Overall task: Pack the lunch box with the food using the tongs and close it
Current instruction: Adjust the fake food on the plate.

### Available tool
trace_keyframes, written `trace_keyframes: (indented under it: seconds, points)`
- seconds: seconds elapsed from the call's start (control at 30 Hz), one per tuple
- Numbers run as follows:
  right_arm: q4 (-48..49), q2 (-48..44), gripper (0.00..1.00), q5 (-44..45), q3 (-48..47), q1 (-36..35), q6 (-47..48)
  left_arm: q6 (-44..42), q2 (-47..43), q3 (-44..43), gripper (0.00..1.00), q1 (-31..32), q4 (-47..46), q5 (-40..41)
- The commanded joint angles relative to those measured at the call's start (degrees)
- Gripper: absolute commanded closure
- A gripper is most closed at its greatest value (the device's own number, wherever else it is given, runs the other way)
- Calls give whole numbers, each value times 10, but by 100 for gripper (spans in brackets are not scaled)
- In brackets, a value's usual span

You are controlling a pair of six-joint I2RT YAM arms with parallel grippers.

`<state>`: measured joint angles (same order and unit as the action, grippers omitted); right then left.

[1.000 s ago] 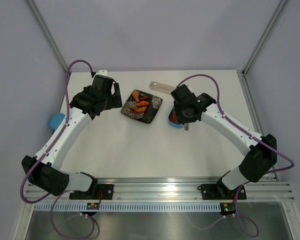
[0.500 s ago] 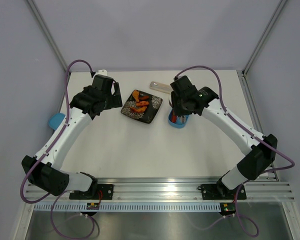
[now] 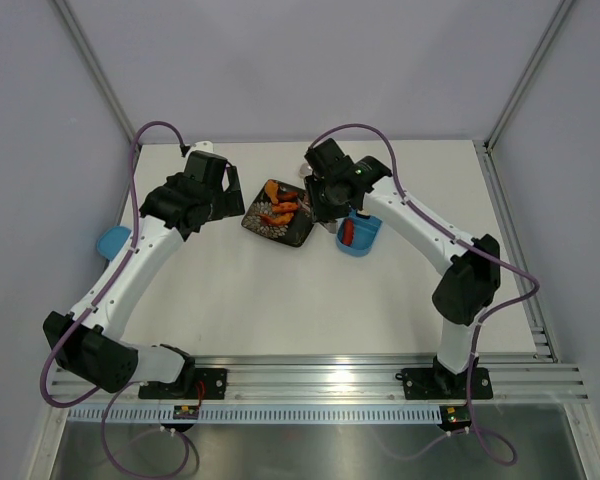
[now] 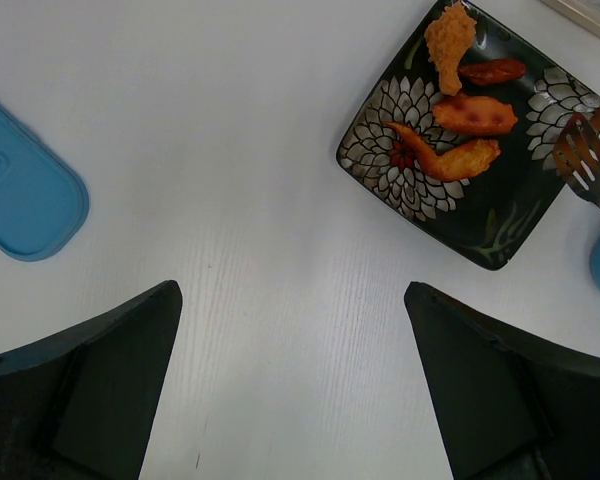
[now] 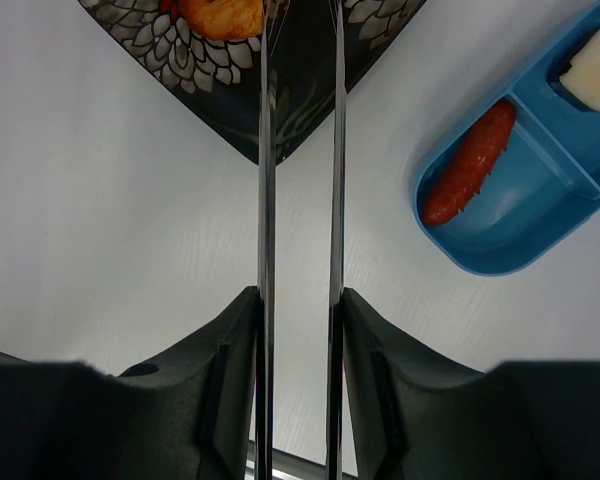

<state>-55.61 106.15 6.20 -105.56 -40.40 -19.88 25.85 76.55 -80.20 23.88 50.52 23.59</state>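
Observation:
The light-blue lunch box (image 3: 363, 240) (image 5: 540, 215) sits right of the black plate and holds a red sausage (image 5: 469, 164) and a pale block (image 5: 593, 77). My right gripper (image 5: 298, 300) (image 3: 326, 196) is shut on the silver tongs (image 5: 265, 180), whose two arms stand slightly apart and reach over the plate's near corner. The tongs' slotted tip (image 4: 583, 160) hovers at the plate's right side. Several orange and red food pieces (image 4: 462, 115) lie on the plate (image 4: 500, 215). My left gripper (image 4: 290, 290) (image 3: 216, 192) hangs open over bare table left of the plate. The blue lid (image 4: 22, 195) (image 3: 111, 240) lies far left.
The black flower-patterned plate (image 3: 290, 232) sits mid-table. An edge of the long translucent case (image 4: 588, 12) shows behind the plate, mostly hidden under the right arm in the top view. Grey walls and frame posts enclose the table.
My right arm has swung left, carrying the tongs from above the lunch box to over the plate. The left arm has not moved.

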Motion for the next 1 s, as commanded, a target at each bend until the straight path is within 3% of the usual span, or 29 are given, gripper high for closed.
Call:
trace_keyframes:
  seconds: [0.0, 0.33, 0.97]
  points:
    - [1, 23, 57, -21, -46, -3, 27, 10, -12, -7, 1, -1, -17, 10]
    - [4, 105, 55, -16, -112, 3, 31, 6, -11, -14, 1, -2, -9, 18]
    - [6, 149, 55, -22, -166, 7, 45, 3, -18, -7, 1, -2, -8, 18]
